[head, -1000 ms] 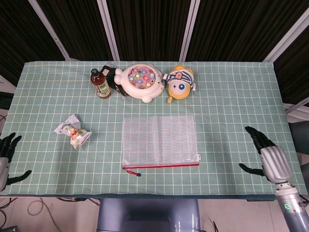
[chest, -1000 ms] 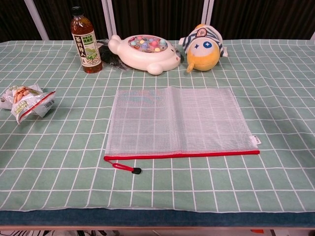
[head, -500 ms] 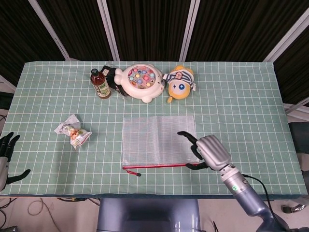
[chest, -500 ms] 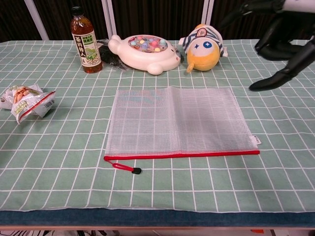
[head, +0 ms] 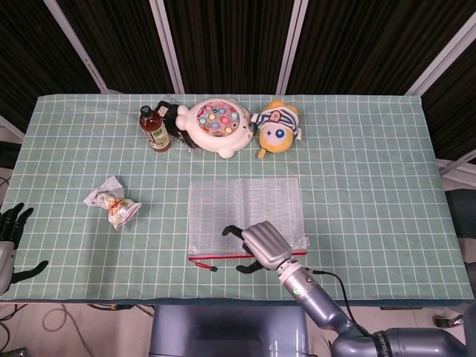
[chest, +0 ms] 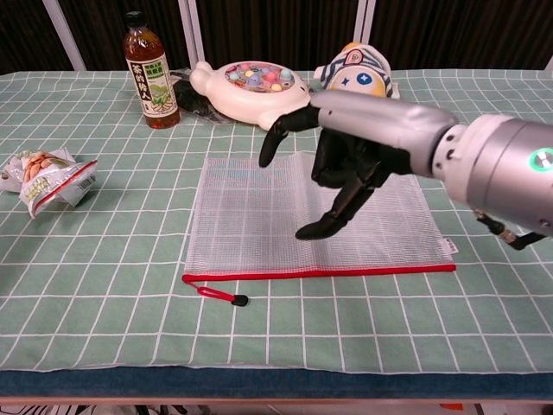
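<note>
Right hand (head: 260, 245) hovers, fingers spread and empty, over the clear mesh zip pouch (chest: 311, 212) with red zipper — reaching stage; next, probably lower and grasp.

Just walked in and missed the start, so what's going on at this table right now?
The right hand hovers over the clear mesh zip pouch lying flat mid-table, fingers spread and holding nothing; whether it touches the pouch is unclear. The left hand sits open at the table's near left edge, closest to the snack packet. At the far side stand a tea bottle, a white fishing-game toy and an orange plush doll.
</note>
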Controlling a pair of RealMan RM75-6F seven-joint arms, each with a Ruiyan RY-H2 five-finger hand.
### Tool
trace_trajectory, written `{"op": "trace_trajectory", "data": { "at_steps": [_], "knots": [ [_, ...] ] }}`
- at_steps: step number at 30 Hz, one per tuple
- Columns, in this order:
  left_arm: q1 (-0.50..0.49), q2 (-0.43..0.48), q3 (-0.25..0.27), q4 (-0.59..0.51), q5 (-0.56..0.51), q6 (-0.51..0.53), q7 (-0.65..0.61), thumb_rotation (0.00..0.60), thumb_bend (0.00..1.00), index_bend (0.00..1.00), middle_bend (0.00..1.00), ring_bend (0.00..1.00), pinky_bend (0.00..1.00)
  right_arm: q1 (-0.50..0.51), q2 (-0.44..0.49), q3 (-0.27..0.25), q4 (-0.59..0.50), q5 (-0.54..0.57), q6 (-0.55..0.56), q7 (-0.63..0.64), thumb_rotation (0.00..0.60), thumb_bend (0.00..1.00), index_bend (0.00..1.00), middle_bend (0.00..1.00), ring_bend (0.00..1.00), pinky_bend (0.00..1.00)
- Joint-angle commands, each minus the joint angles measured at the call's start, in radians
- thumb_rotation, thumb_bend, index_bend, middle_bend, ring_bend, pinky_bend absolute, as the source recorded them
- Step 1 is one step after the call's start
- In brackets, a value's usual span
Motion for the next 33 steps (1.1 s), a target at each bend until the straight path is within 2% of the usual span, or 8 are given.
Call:
{"op": "trace_trajectory", "data": {
  "at_steps": [1, 5, 16, 33],
  "knots": [
    [-0.002, 0.0, 0.002, 0.002, 0.002, -0.004, -0.008, 0.6, 0.02, 0.0, 0.0, 0.0, 0.0, 0.036, -0.091, -0.009, 0.054, 0.054, 0.024, -0.059, 0.6, 0.24, 0.35, 1.0, 1.0, 0.97],
    [-0.005, 0.004, 0.004, 0.002, 0.001, -0.014, -0.02, 0.6, 0.02, 0.0, 0.0, 0.0, 0.0, 0.057, -0.177, -0.01, 0.102, 0.093, 0.048, -0.091, 0.6, 0.27, 0.4, 1.0, 1.0, 0.98],
    [-0.012, 0.007, 0.005, 0.013, 0.01, -0.02, -0.042, 0.6, 0.02, 0.0, 0.0, 0.0, 0.0, 0.094, -0.384, -0.017, 0.253, 0.184, 0.093, -0.154, 0.6, 0.32, 0.45, 1.0, 1.0, 0.98],
    [-0.015, 0.007, 0.005, 0.016, 0.011, -0.022, -0.058, 0.6, 0.02, 0.0, 0.0, 0.0, 0.0, 0.093, -0.49, -0.023, 0.383, 0.238, 0.092, -0.161, 0.6, 0.39, 0.48, 1.0, 1.0, 0.98]
  ]
}}
